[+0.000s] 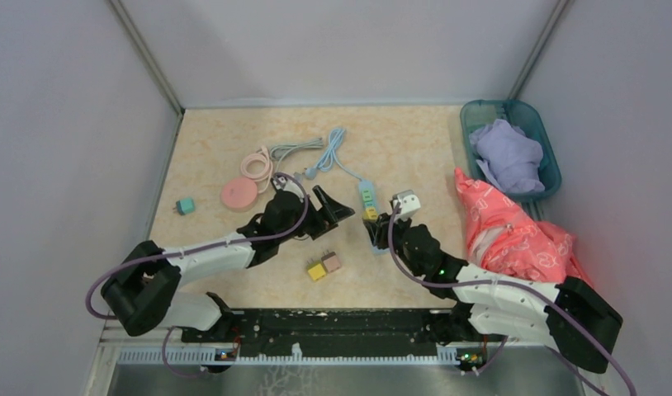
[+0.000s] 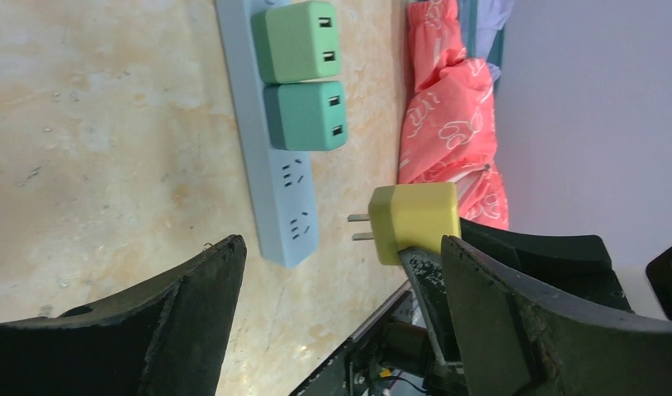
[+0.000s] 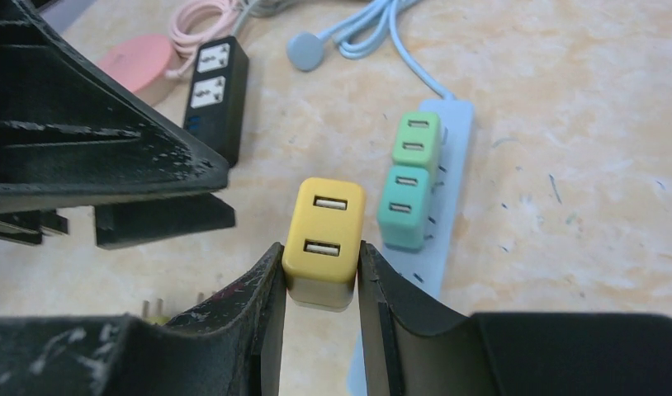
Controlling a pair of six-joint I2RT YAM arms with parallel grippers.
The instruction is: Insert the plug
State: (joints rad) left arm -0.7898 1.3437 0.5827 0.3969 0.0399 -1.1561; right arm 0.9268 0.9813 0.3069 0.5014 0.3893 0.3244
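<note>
My right gripper (image 3: 320, 266) is shut on a yellow USB plug (image 3: 324, 231), its two prongs bare and a short gap from the free sockets at the near end of a light blue power strip (image 2: 276, 169). The plug (image 2: 415, 221) is apart from the strip. Two green plugs (image 2: 304, 78) sit in the strip's farther sockets. In the top view the right gripper (image 1: 374, 227) holds the plug (image 1: 371, 213) at the strip's (image 1: 366, 190) near end. My left gripper (image 1: 337, 220) is open and empty just left of the strip, its jaws wide apart.
A yellow and a pink plug (image 1: 324, 266) lie loose near the front, a teal plug (image 1: 185, 206) at left. A pink disc (image 1: 238, 194), coiled cables (image 1: 304, 153) and a black adapter (image 3: 213, 91) lie behind. A teal basket (image 1: 547, 157) and pink cloth (image 1: 514, 235) are at right.
</note>
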